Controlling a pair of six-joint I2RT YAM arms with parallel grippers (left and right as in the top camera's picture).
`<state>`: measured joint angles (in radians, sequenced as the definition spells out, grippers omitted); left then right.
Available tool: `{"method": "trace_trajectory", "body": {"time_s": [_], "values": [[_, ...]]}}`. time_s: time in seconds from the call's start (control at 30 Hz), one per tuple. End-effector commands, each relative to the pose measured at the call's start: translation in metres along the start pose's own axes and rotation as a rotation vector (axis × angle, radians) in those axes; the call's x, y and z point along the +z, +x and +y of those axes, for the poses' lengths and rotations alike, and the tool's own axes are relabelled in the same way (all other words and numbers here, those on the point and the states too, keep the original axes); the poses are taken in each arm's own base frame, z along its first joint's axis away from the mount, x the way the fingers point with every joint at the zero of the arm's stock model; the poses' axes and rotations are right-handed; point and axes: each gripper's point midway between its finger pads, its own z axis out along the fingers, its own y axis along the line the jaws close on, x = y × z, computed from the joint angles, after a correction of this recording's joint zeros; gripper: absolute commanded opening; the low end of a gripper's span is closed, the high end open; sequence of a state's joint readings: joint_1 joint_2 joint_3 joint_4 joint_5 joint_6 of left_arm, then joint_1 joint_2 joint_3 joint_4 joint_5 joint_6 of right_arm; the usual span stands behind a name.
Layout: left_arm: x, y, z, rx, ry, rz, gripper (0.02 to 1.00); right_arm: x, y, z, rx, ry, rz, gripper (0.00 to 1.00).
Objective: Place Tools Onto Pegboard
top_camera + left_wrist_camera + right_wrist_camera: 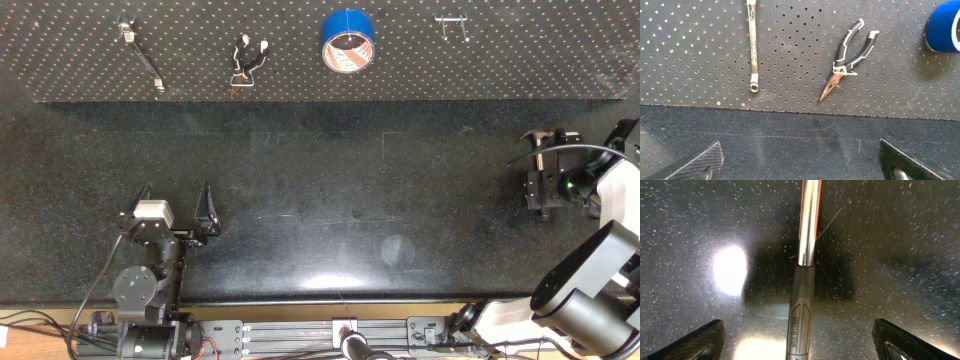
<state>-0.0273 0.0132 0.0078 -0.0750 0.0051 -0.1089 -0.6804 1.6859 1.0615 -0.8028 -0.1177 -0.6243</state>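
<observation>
Black speckled tabletop [330,200], glinting with lamp glare, backed by a dotted pegboard [560,60]. Hung there, closest from the left wrist: wrench [753,45], pliers [850,55], blue tape roll [945,27]. From above, also a bare hook [452,22]. Left hand [176,200] spread wide over the tabletop. Right hand [800,345] apart, straddling a hammer [807,230] lying flat at the tabletop's right end.

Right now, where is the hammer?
The hammer lies on the black table at the top view's far right, its handle straddled by the open right tool, short of the pegboard and its empty hook.
</observation>
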Motion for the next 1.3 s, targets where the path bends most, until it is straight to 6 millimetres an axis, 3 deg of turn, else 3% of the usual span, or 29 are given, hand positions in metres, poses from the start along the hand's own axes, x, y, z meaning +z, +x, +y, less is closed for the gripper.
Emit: {"method": "trace_trajectory", "body": {"time_s": [0.03,0.47,1.3], "values": [[0.0,0.001,0.0,0.009,0.001,0.0,0.996,0.008,0.002,0.0,0.041,-0.012,0.023,0.954],[0.0,0.001,0.0,0.009,0.001,0.0,0.996,0.008,0.01,-0.011,-0.047,0.054,0.077,0.954],[0.0,0.001,0.0,0.009,0.001,0.0,0.996,0.017,0.003,-0.004,-0.097,0.013,0.051,0.954]]}}
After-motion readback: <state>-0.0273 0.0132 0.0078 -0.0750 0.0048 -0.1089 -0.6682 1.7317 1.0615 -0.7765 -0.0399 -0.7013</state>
